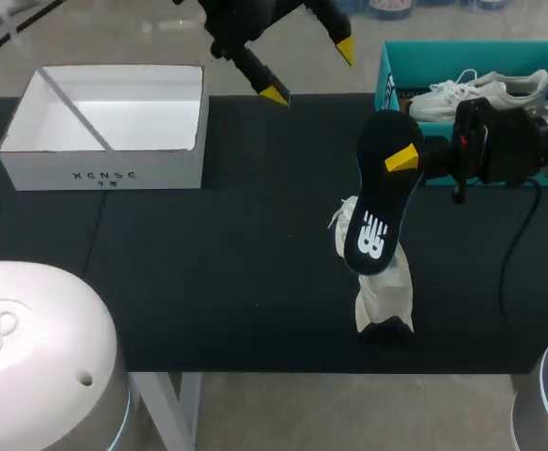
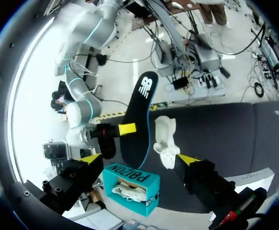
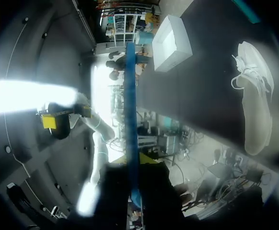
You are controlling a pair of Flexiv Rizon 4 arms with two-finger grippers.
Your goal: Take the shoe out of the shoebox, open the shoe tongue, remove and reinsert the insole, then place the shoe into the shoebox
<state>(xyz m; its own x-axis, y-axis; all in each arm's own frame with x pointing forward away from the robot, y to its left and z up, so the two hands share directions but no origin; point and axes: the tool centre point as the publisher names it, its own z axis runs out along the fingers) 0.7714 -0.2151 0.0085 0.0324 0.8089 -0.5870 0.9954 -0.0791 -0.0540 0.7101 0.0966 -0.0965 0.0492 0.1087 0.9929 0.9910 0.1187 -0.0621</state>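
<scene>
The right gripper (image 1: 398, 160) is closed on a dark navy foam insole with a white logo (image 1: 380, 202). It pinches the insole by one long edge near the toe end, with one yellow tip on the upper face. The insole hangs in the air above the black table mat (image 1: 208, 272), and its printed face is turned upward to the head camera. In the right wrist view the insole (image 3: 130, 110) is seen from its edge, as a thin blue line that goes out from between the fingers.

The white lace-up sneaker (image 1: 379, 287) lies on the mat under the far end of the insole and is partly covered by it. I cannot tell if the two touch. From the right wrist the sneaker (image 3: 254, 103) is well to the side of the gripper.

The left gripper (image 1: 310, 70) is wide open and holds nothing. It is raised above the far side of the mat, between the white cardboard shoebox (image 1: 104, 164) and the teal box (image 1: 391, 70). The teal box has a second white shoe (image 1: 476, 92) inside. From the left wrist, the insole (image 2: 138, 112) and the sneaker (image 2: 166, 141) are ahead of the open fingers.
</scene>
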